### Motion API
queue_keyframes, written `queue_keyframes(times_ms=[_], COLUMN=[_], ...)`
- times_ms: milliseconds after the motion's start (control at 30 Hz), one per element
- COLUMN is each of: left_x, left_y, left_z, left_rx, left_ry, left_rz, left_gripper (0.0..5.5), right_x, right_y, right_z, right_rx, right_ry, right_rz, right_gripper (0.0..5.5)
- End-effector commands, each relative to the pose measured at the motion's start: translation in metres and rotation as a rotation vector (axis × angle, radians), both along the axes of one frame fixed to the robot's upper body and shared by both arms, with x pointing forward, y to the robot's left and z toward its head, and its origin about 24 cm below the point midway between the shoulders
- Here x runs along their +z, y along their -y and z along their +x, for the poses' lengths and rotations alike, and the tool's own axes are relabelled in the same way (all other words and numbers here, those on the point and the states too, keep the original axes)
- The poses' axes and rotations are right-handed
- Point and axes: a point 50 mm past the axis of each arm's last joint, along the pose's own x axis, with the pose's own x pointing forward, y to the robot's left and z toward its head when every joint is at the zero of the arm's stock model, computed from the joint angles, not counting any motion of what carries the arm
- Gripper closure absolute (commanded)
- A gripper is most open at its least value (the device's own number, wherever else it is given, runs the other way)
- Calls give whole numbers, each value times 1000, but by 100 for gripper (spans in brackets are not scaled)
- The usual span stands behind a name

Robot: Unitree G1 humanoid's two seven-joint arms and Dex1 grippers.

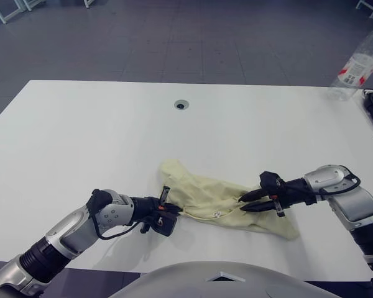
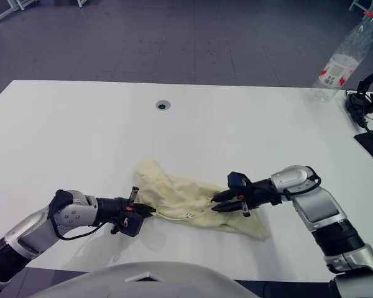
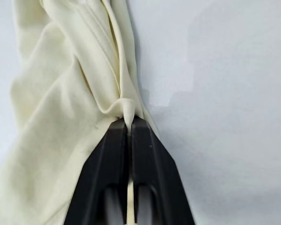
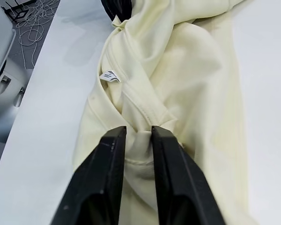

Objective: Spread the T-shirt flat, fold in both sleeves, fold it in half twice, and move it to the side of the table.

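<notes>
A pale yellow T-shirt [image 1: 208,195] lies crumpled in a bunched strip on the white table [image 1: 81,143], near its front edge. My left gripper [image 1: 174,210] is at the shirt's left end, shut on a pinch of fabric [image 3: 127,108]. My right gripper [image 1: 242,203] is at the shirt's right part, its fingers [image 4: 107,173] still partly open, closing on a fold of cloth [image 4: 139,140]. A small white label [image 4: 110,75] shows inside the collar. The other arm's gripper [image 4: 118,9] holds the far end in the right wrist view.
A clear plastic bottle [image 1: 360,62] lies at the table's far right corner beside black gear [image 2: 360,99]. A round cable hole [image 1: 181,105] sits in the table's middle back. Wide bare tabletop stretches to the left and behind the shirt.
</notes>
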Motion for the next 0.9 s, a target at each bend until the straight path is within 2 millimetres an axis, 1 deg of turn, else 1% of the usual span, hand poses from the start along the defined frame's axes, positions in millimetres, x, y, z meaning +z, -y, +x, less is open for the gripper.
queue_keyframes(times_ms=[33,100,300,433,500,567,600,667,767,833,900], left_x=[-45,-45,-45,-45,-44,-42,-41,-41,-41,-41,-41], left_y=[-34,-34,-33,-33,-31,-28,-28,-29,-31,-31,-32], left_z=[-20,-21,-21,-21,-21,-21,-21,-20,-21,-22,-22], left_rx=[64,63,62,62,63,70,72,60,65,66,69], left_ry=[-179,-180,-179,-178,-178,-183,-183,-181,-184,-186,-188], left_rz=[312,311,308,306,284,251,246,253,258,262,266], left_gripper=[550,550,550,550,550,550,550,550,550,550,550], right_x=[1,-2,-5,-2,5,22,32,48,62,59,50], right_y=[1,2,2,2,0,-3,-3,-3,-5,-4,-2], right_z=[4,3,1,1,1,0,-4,-20,-42,-59,-74], right_rx=[3,11,24,22,15,18,31,51,89,119,150], right_ry=[34,36,47,57,92,142,169,213,234,212,188], right_rz=[-24,-37,-51,-41,-13,29,47,61,67,27,-43], right_gripper=[523,549,549,549,549,549,549,549,549,549,549])
